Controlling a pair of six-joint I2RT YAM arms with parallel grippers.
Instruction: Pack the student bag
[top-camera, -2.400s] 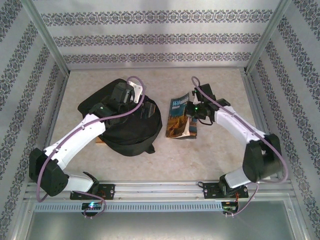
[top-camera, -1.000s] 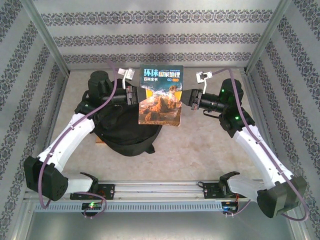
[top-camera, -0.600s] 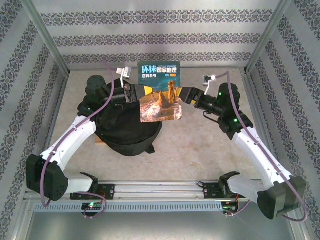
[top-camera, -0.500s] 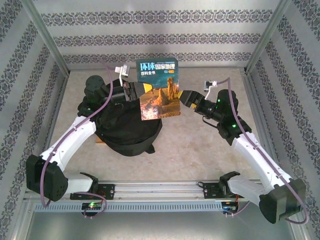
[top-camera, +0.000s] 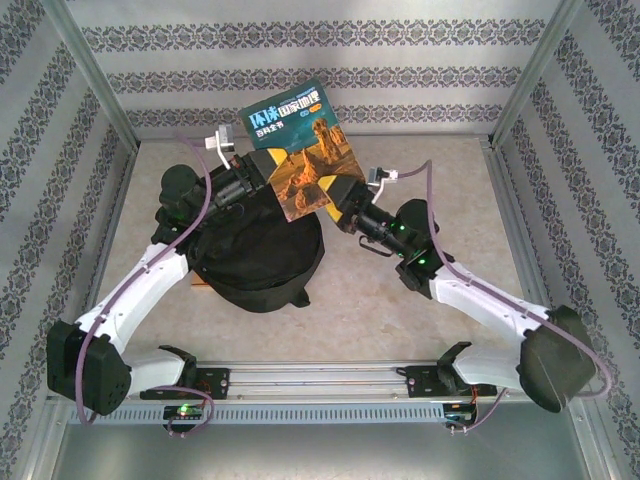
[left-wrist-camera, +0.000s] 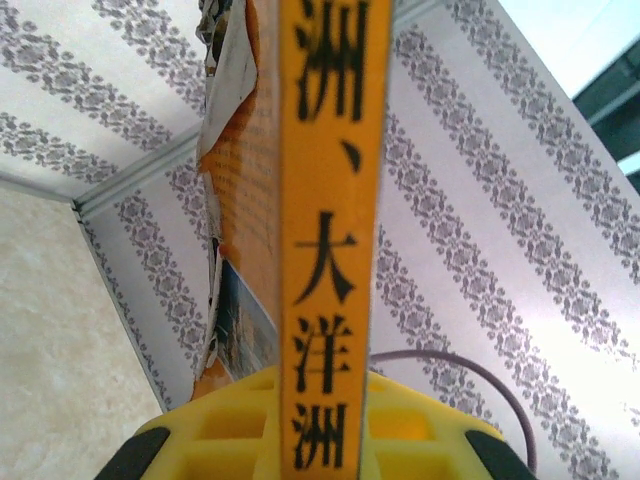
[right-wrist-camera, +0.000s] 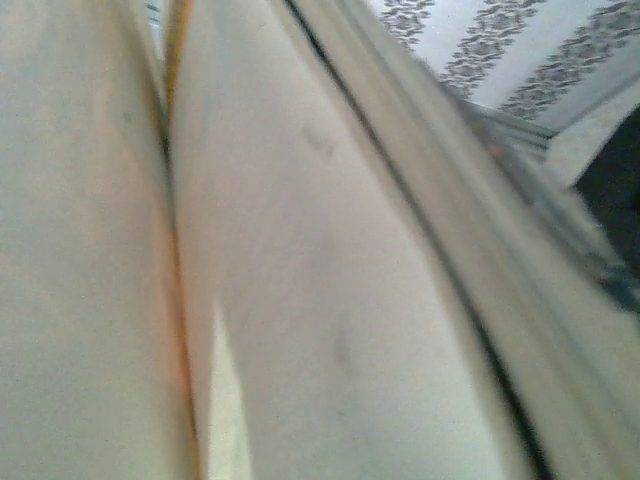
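Left arm angles up toward 1 o'clock; left gripper (top-camera: 262, 165) is clamped on the spine of the book (top-camera: 295, 150), held aloft and tilted. Right arm stretches toward 10 o'clock; right gripper (top-camera: 343, 192) sits at the book's 5 o'clock corner, its jaws wide open. Bag (top-camera: 255, 255) slumps at 9 o'clock on the table (top-camera: 400, 300).

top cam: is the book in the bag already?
No, the book is held up off the table in the left gripper, its whole cover showing, outside the black student bag.

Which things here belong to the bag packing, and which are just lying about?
Job: student bag; book, clamped in left gripper; right gripper at its lower edge.
Lying about: tan flat thing poking from under the bag, unidentifiable.
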